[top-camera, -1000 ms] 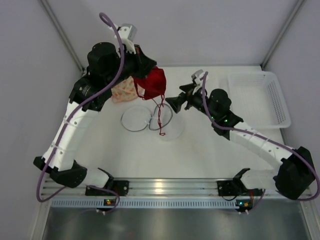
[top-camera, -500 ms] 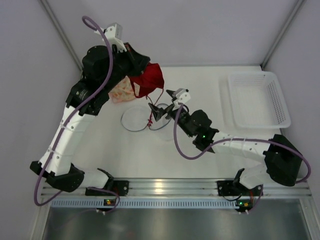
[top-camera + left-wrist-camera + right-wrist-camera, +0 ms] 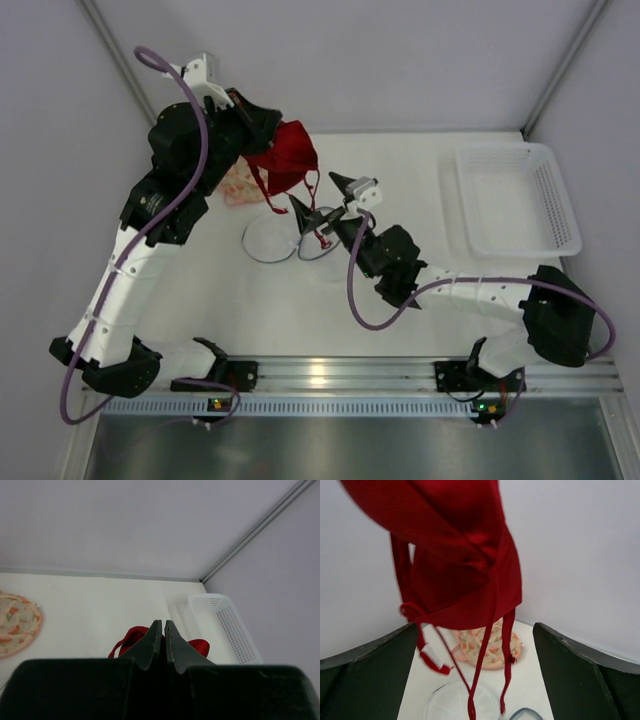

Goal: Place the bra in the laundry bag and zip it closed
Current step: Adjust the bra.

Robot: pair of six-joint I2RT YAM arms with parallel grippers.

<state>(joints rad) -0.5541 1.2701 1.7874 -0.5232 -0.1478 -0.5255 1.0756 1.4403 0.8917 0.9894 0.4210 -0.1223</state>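
My left gripper (image 3: 262, 128) is shut on the red bra (image 3: 287, 160) and holds it high above the table's back left, straps hanging down. In the left wrist view the jaws (image 3: 163, 623) are pressed together with red fabric (image 3: 131, 636) behind them. My right gripper (image 3: 322, 200) is open and empty, pointing up just below the hanging straps. In the right wrist view the bra (image 3: 455, 555) hangs between the spread fingers (image 3: 370, 675). The round, see-through laundry bag (image 3: 272, 242) lies flat on the table under the straps; it also shows in the right wrist view (image 3: 455, 702).
A floral peach bra (image 3: 238, 186) lies at the back left, also in the right wrist view (image 3: 487, 647) and the left wrist view (image 3: 15, 622). A white slotted basket (image 3: 515, 195) stands at the back right, also in the left wrist view (image 3: 220, 630).
My left arm has lifted the red bra higher and to the left. My right arm has shifted a little left to under the hanging straps, jaws open.
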